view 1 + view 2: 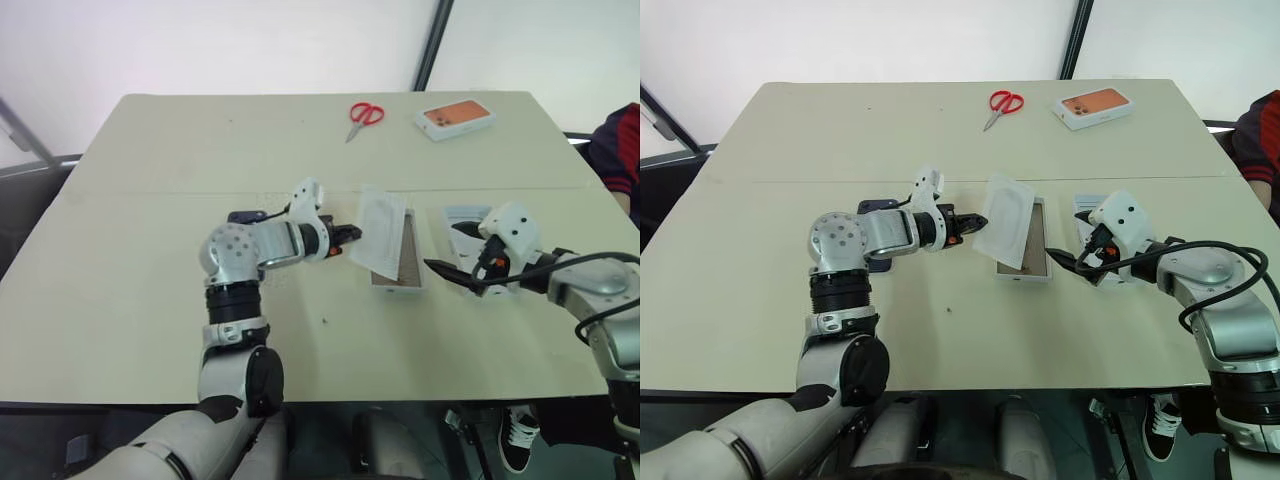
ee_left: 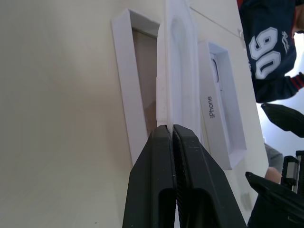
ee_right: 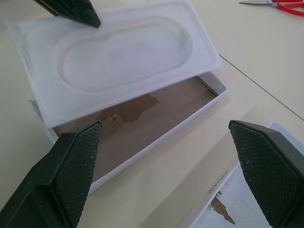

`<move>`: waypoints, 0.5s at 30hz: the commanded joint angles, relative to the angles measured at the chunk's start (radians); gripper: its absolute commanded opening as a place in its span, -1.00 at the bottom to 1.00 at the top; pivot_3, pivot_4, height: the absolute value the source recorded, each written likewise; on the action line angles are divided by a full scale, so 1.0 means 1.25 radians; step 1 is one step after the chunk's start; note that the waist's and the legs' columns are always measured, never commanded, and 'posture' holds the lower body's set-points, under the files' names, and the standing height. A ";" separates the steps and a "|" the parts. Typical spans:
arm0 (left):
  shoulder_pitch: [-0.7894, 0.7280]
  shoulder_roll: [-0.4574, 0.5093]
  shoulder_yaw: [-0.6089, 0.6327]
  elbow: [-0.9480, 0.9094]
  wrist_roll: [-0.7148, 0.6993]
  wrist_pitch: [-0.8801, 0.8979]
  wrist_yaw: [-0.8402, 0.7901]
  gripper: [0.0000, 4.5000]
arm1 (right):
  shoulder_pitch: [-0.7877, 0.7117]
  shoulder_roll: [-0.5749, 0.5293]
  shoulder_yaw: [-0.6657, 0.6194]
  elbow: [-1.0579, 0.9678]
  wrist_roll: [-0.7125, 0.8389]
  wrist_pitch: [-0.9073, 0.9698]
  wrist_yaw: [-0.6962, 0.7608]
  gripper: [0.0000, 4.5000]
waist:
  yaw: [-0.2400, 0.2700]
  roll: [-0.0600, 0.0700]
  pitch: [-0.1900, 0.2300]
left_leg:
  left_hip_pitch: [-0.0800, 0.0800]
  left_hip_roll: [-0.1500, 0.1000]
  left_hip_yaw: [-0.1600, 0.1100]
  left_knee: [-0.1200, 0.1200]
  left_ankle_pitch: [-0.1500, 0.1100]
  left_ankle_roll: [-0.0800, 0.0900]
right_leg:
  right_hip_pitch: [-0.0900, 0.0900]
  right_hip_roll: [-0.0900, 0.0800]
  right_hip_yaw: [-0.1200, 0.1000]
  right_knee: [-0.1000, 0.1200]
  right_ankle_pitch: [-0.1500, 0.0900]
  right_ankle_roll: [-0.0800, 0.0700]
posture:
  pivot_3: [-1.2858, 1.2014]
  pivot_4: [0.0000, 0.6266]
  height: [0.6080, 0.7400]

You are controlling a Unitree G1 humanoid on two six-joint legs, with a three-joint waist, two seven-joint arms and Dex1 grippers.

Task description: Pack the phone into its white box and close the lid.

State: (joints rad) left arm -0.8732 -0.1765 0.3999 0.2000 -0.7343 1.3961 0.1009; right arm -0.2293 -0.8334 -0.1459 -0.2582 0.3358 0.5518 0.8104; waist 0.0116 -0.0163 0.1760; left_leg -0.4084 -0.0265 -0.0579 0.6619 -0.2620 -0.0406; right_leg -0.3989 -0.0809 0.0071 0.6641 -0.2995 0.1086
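Phone point(image 1: 875, 207), a slim dark navy slab, lies flat at 9 o'clock from the tray, partly behind my left forearm; that arm is nearer.

On the matte cream table point(image 1: 150, 250), the shallow white cardboard box point(image 1: 1023, 276) runs 12 to 6, brown floor bare. The white cardboard lid point(image 2: 209, 108) sits at its 3 o'clock, hollow up. My left gripper point(image 1: 978, 223) pinches the thin moulded white insert point(image 1: 1002, 218), tilted over the tray; my right gripper point(image 3: 164, 128) is spread wide, empty.
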 commanded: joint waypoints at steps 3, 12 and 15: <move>-0.012 -0.133 -0.033 0.030 -0.040 -0.035 -0.008 -0.98 | 0.003 0.003 -0.015 -0.030 0.006 -0.010 -0.006 1.00 | 0.000 0.000 0.000 | 0.000 0.000 0.000 0.000 0.000 0.000 | 0.000 0.000 0.000 0.000 0.000 0.000 | 0.03 -0.52 1.00; 0.003 -0.101 -0.076 0.036 -0.070 -0.028 -0.023 0.06 | 0.010 0.006 -0.015 -0.042 0.010 -0.006 -0.012 1.00 | 0.000 0.000 0.000 | 0.000 0.000 0.000 0.000 0.000 0.000 | 0.000 0.000 0.000 0.000 0.000 0.000 | 0.03 -0.52 1.00; 0.024 -0.077 -0.075 -0.004 -0.093 0.004 -0.024 0.76 | 0.001 0.010 -0.007 -0.043 0.007 -0.005 -0.016 1.00 | 0.000 0.000 0.000 | 0.000 0.000 0.000 0.000 0.000 0.000 | 0.000 0.000 0.000 0.000 0.000 0.000 | 0.03 -0.52 1.00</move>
State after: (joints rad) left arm -0.8712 -0.1748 0.3142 0.2538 -0.8108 1.3802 0.0861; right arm -0.2139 -0.8247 -0.1448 -0.2742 0.3376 0.5531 0.7953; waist 0.0111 -0.0163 0.1760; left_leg -0.4085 -0.0264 -0.0580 0.6619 -0.2620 -0.0406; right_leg -0.3989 -0.0808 0.0071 0.6642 -0.2995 0.1086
